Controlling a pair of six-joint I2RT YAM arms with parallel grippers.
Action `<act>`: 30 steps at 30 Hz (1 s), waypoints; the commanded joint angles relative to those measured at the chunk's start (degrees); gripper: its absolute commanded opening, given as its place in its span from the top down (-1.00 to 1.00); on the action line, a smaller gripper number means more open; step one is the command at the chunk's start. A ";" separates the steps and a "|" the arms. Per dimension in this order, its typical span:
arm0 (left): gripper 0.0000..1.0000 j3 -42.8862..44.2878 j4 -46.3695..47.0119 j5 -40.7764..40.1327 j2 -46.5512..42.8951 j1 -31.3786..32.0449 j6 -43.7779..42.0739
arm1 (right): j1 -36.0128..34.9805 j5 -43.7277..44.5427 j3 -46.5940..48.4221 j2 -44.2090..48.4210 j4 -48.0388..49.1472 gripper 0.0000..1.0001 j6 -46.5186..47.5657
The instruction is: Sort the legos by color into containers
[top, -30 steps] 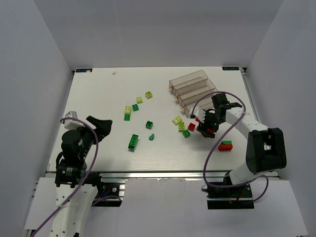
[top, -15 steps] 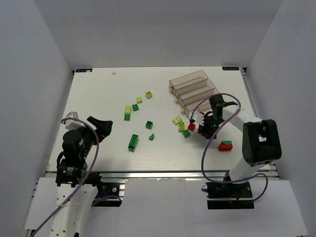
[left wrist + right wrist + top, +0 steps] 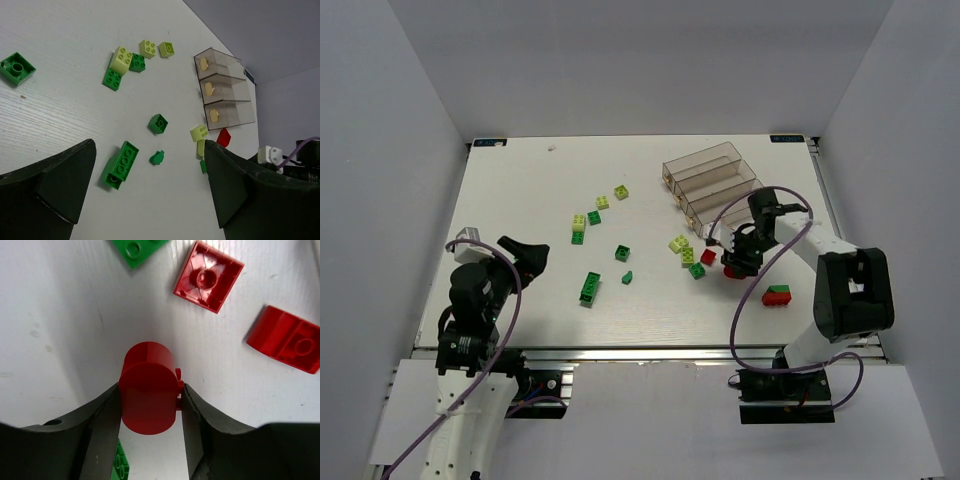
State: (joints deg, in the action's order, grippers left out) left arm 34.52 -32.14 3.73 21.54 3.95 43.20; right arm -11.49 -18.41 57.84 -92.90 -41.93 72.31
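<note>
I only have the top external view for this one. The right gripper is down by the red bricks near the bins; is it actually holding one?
Observer: Yes. The right wrist view shows the right gripper shut on a rounded red brick, clamped from both sides.
Operator: Any other red pieces close by?
Observer: Two lie loose just beyond it: a square red brick showing its hollow underside, and a longer red brick.
Operator: And the left gripper?
Observer: The left wrist view shows the left gripper open and holding nothing.
</note>
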 commanded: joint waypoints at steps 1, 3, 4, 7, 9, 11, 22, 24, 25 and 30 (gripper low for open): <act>-0.96 -1.21 2.61 0.84 0.43 -0.08 1.18 | 1.02 -10.55 4.81 6.32 -4.73 0.69 0.21; -0.96 -1.56 3.40 1.11 0.69 0.01 1.45 | 1.38 -16.27 7.18 8.34 -4.57 0.79 -3.21; -0.96 -1.74 3.84 1.46 0.87 -0.08 1.54 | 1.38 -17.43 7.80 8.79 -3.52 0.89 -8.45; -0.96 -2.09 4.45 1.81 1.57 0.01 1.54 | 1.82 -21.73 9.04 10.80 2.61 1.00 -16.66; -0.96 -2.44 5.42 2.34 2.01 0.01 1.62 | 2.08 -22.54 7.38 13.26 8.68 1.00 -25.96; -0.96 -2.70 6.39 2.77 2.63 -0.08 1.80 | 2.69 -23.16 5.80 15.02 18.34 1.00 -32.63; -0.96 -3.76 7.09 3.13 2.37 -0.08 2.24 | 5.42 8.04 0.68 9.51 57.31 1.00 -58.59; -0.96 -3.85 6.92 2.95 1.93 0.01 2.33 | 7.08 8.57 3.32 5.39 57.58 1.00 -60.70; -0.96 -3.85 6.65 2.95 1.75 0.01 2.41 | 7.53 8.74 4.11 4.23 57.75 1.00 -61.06; -0.96 -3.67 5.60 2.43 0.88 -0.08 2.50 | 8.58 11.38 9.56 -2.53 56.09 1.00 -61.06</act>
State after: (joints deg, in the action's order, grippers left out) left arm 31.29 -25.74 6.26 23.29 3.95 45.50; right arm -3.36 -10.63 62.57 -93.93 10.61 13.63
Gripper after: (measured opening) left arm 0.981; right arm 0.517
